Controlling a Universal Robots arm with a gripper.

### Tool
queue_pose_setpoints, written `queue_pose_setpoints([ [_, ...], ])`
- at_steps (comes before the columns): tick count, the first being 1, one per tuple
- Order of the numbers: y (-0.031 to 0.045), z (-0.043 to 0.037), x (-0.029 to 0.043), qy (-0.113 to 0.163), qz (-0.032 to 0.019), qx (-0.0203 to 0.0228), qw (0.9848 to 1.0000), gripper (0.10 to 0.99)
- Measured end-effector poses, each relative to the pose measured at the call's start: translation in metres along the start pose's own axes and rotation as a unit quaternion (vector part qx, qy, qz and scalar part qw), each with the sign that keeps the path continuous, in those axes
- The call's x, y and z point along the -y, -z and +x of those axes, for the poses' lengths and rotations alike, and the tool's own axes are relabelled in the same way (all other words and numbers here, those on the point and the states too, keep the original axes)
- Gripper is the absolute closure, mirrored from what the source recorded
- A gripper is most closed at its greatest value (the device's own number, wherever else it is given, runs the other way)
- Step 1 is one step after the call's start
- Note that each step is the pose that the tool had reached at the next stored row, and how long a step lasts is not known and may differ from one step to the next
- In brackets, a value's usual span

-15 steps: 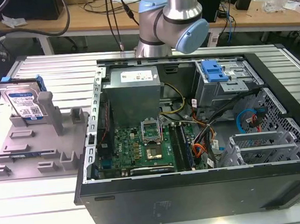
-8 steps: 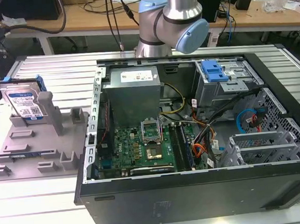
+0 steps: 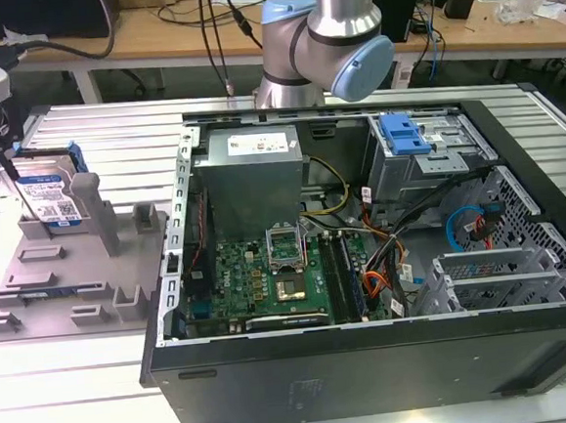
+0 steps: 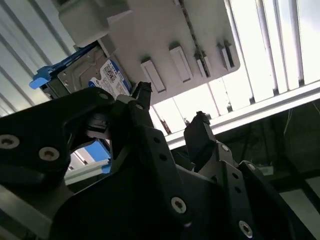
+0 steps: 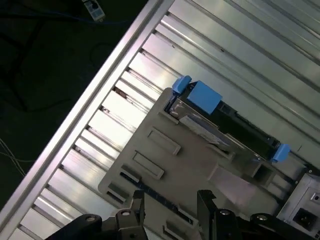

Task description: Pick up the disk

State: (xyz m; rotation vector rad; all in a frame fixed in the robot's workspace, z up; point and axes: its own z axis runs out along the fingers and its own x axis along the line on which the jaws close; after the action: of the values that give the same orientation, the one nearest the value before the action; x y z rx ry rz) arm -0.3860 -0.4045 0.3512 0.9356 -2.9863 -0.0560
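The gripper [image 4: 171, 105] hangs open and empty near the disk [image 3: 51, 197], which stands on edge in the grey fixture tray [image 3: 68, 287]; descending off-centre, it may clip what looks like a post.

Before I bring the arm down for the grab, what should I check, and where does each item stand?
1. Gripper open and empty: ok. Its fingers are apart with nothing between them in both wrist views.
2. Silver rectangular hard drive with blue side rails standing on edge in the grey post-studded fixture tray: ok.
3. Drive between the gripper's fingers: not ok. The gap shows the tray, with the drive off to one side.
4. Drive's upper edge uncovered: ok in the first wrist view.
5. How tightly the tray holds the drive: cannot tell.
6. Drive apart from the open black computer case: ok.
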Motion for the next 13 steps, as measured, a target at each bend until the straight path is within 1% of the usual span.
queue_pose_setpoints([
  [1, 0.0, 0.0, 0.0, 0.005, 0.0009, 0.0011, 1.0, 0.545],
  [2, 0.0, -0.0001, 0.0, 0.015, 0.0031, 0.0036, 0.9999, 0.545],
  [3, -0.0001, 0.0, 0.0, 0.032, 0.0033, 0.0035, 0.9995, 0.545],
  [5, -0.0003, 0.0, -0.0001, 0.05, 0.0033, 0.0029, 0.9988, 0.545],
  [7, -0.0008, 0.0, -0.0001, 0.079, 0.0031, 0.0019, 0.9969, 0.545],
  [8, -0.0011, 0.0, -0.0001, 0.096, 0.0031, 0.0013, 0.9953, 0.545],
  [9, -0.0014, 0.0, -0.0001, 0.114, 0.003, 0.0007, 0.9935, 0.545],
  [11, -0.0018, 0.0, 0.0, 0.136, 0.0028, -0.0001, 0.9907, 0.545],
  [12, -0.0021, 0.0, 0.0, 0.154, 0.0028, -0.0007, 0.9881, 0.545],
  [13, -0.0023, 0.0, 0.0, 0.164, 0.0027, -0.001, 0.9865, 0.545],
])
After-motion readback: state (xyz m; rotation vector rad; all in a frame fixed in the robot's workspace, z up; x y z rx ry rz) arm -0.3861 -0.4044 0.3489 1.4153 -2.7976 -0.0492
